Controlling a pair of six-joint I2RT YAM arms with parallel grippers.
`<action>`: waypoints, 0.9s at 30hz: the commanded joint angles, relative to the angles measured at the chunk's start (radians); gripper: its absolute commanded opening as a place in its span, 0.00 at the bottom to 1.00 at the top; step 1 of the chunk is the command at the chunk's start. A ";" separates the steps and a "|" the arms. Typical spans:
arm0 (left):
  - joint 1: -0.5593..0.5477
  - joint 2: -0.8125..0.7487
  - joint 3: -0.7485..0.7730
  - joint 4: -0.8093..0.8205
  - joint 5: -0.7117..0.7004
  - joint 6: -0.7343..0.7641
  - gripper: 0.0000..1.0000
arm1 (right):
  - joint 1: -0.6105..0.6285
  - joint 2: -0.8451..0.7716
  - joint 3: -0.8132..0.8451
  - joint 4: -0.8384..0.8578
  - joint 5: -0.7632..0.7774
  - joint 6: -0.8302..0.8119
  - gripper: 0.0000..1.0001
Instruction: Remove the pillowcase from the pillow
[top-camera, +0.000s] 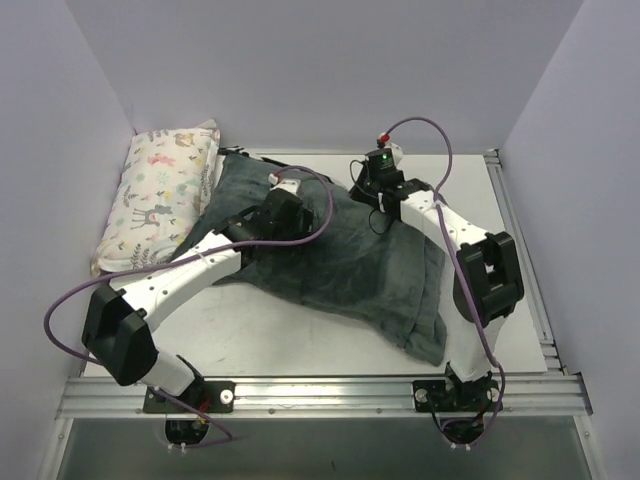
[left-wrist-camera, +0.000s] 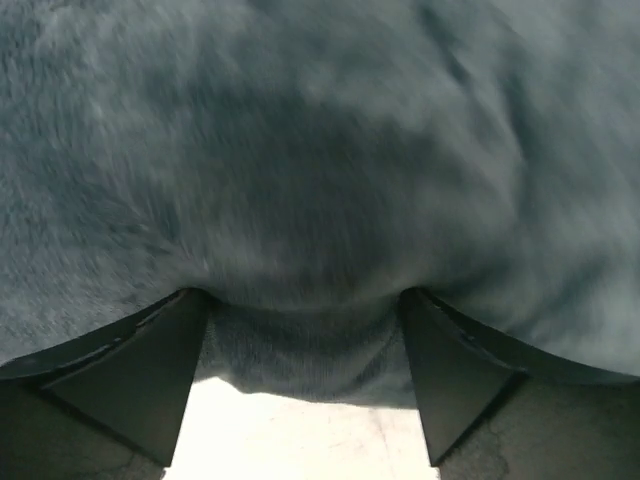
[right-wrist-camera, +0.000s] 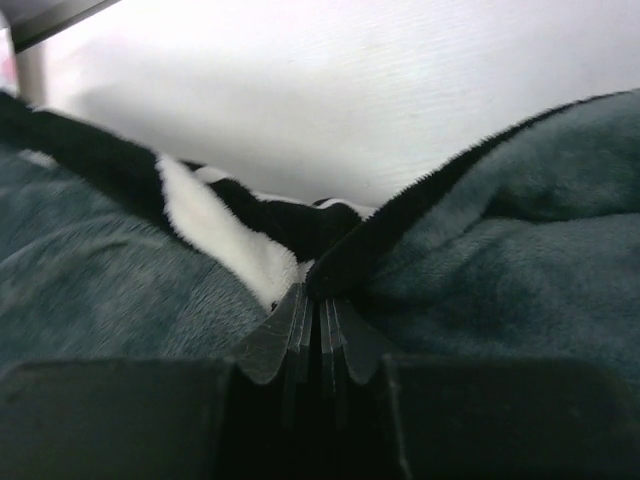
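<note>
Where it lies rumpled, plush grey-teal side up, on the white table (top-camera: 300, 345) between pale lilac walls, the pillowcase (top-camera: 340, 260) hides whatever it covers, a pastel-printed pillow (top-camera: 160, 195) just beside its far left edge. Left wrist: left gripper (left-wrist-camera: 302, 300), jaws wide apart, pressed into blurred pile. Right wrist: right gripper (right-wrist-camera: 318, 300), jaws closed, pinching the zebra-striped hem.

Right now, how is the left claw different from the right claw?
The left claw is spread wide, with the plush grey pillowcase bulging in between; the right claw is pinched shut on the pillowcase edge. Only grey shows by the left claw; black-and-white stripes show by the right claw. Both touch the pillowcase.
</note>
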 joint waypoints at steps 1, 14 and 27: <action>0.111 0.041 0.000 0.111 -0.051 -0.046 0.82 | 0.066 -0.116 -0.001 -0.037 -0.061 -0.009 0.01; 0.262 -0.006 -0.002 0.160 -0.021 -0.044 0.44 | 0.007 -0.458 0.004 -0.248 -0.078 -0.070 0.85; -0.154 -0.014 0.230 0.132 -0.138 0.110 0.91 | -0.342 -1.037 -0.666 -0.273 -0.114 0.047 0.85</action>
